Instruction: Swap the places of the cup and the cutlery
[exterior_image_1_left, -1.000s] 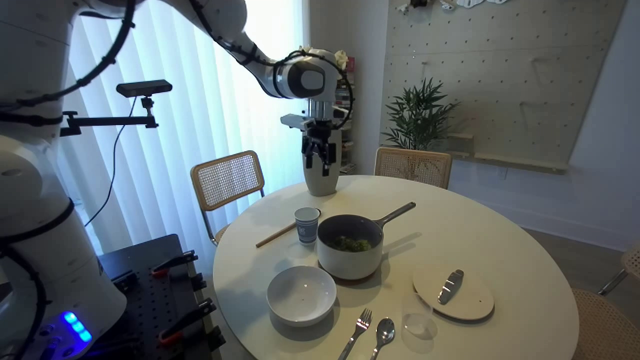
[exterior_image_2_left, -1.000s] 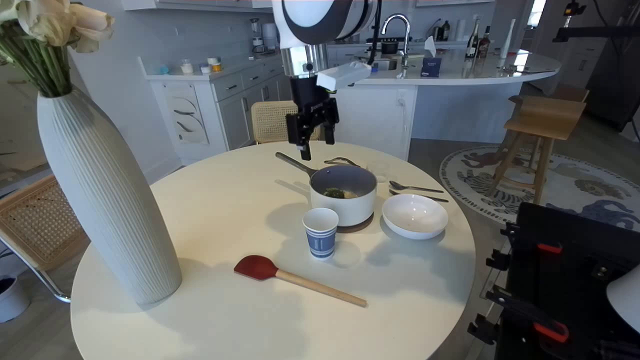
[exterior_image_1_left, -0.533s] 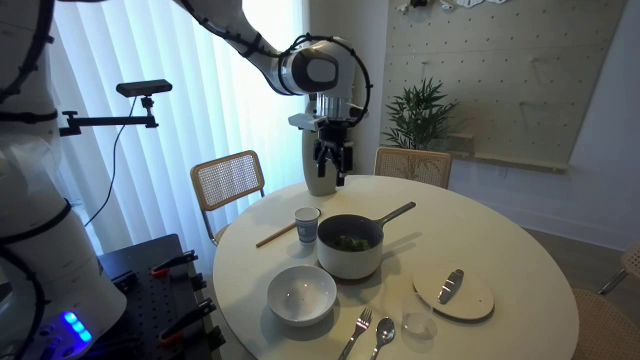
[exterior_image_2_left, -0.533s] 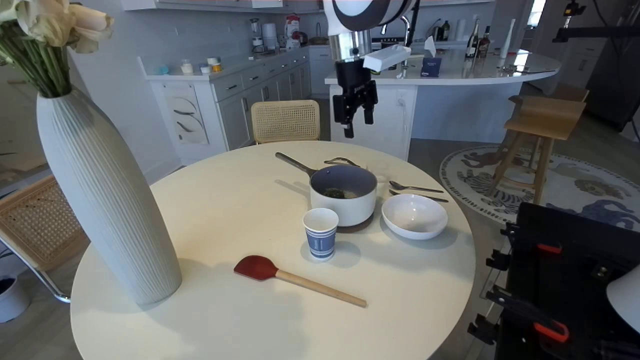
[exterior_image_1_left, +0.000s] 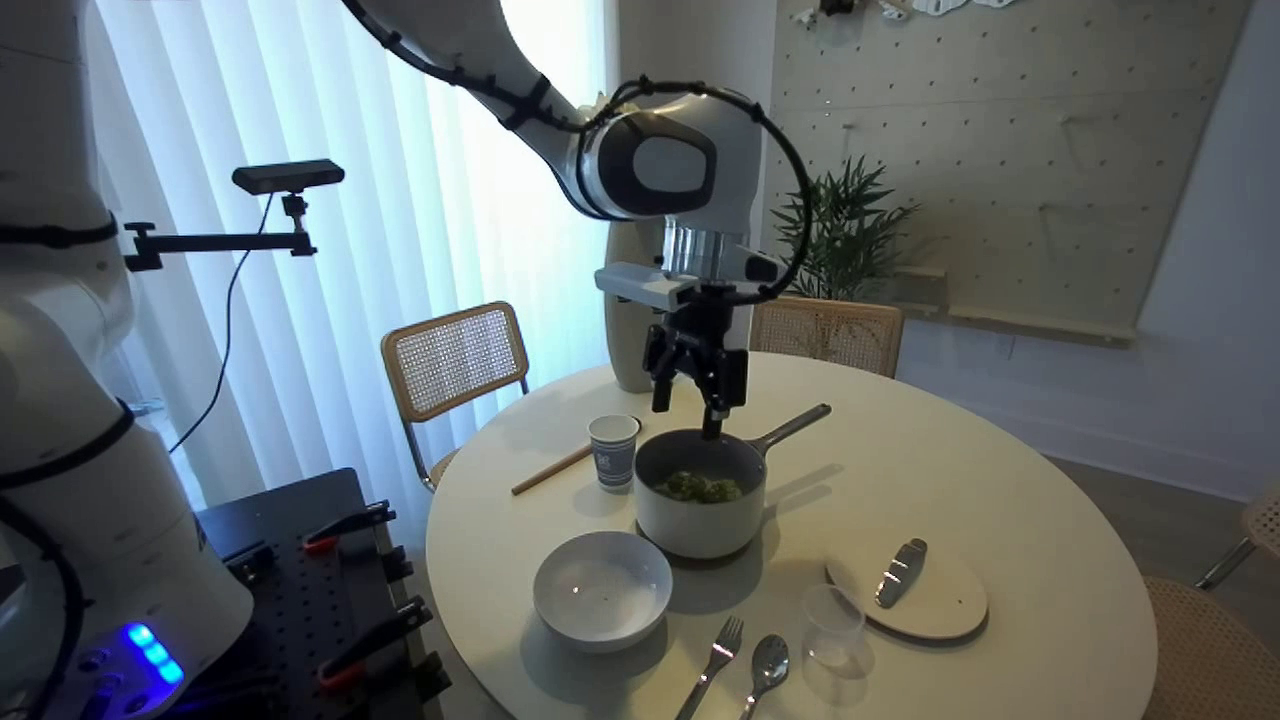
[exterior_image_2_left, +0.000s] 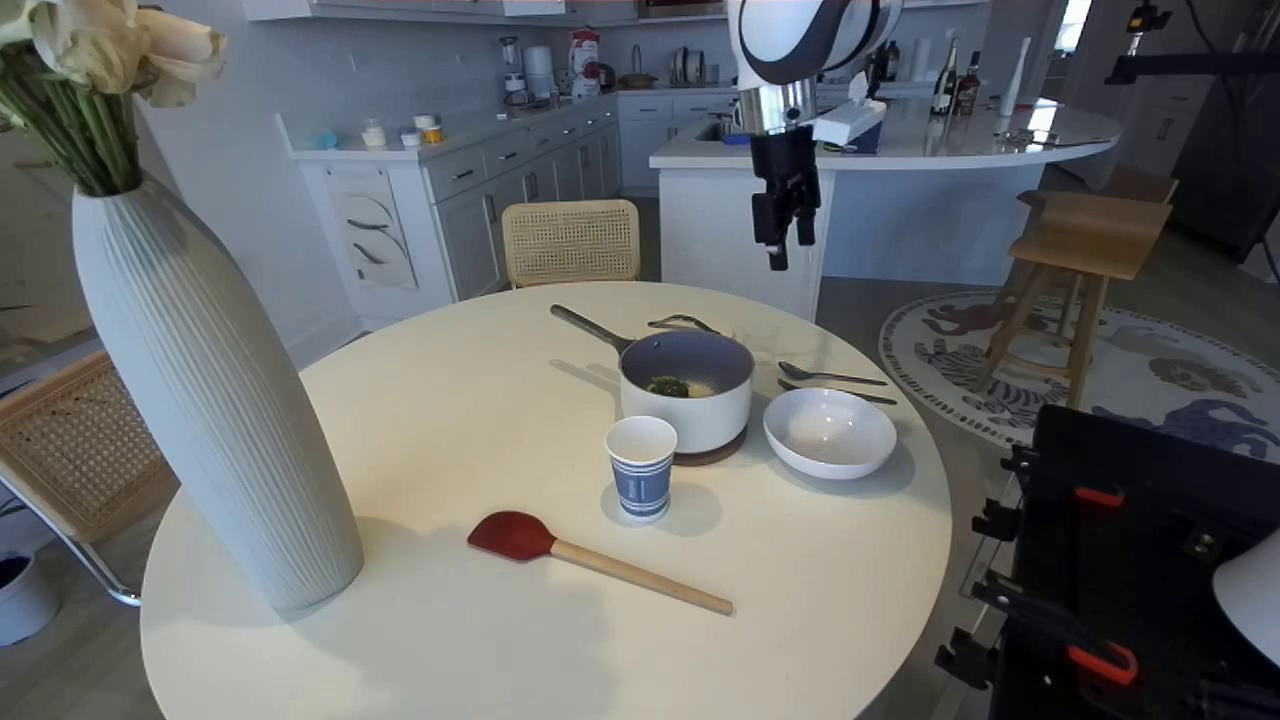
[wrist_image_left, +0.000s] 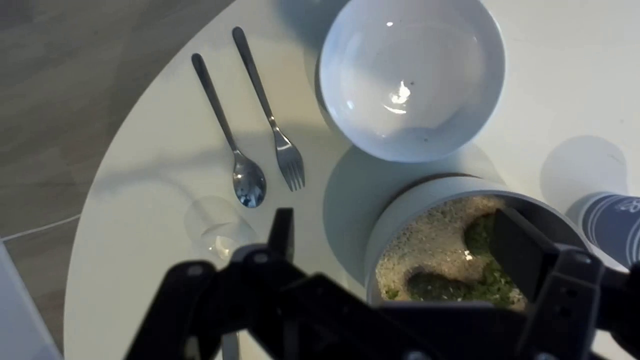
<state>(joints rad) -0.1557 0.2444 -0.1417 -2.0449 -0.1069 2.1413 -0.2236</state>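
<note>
Jaws spread wide and released, the end effector (exterior_image_1_left: 687, 415) hangs above a round bench (exterior_image_2_left: 405, 655) — the blue-and-white cup (exterior_image_2_left: 642, 475) stands upright there, just beside a white pot (exterior_image_2_left: 705, 422) of green food (exterior_image_1_left: 700, 488) in both exterior views. A red-headed spatula (exterior_image_2_left: 600, 562) lies near the cup. In the wrist view, a silver fork (wrist_image_left: 274, 126) and a silver spoon (wrist_image_left: 229, 134) lie side by side, apart, handles toward the bench's edge — a white bowl (wrist_image_left: 430, 65) near the fork, a clear glass (exterior_image_1_left: 834, 612) near the spoon
</note>
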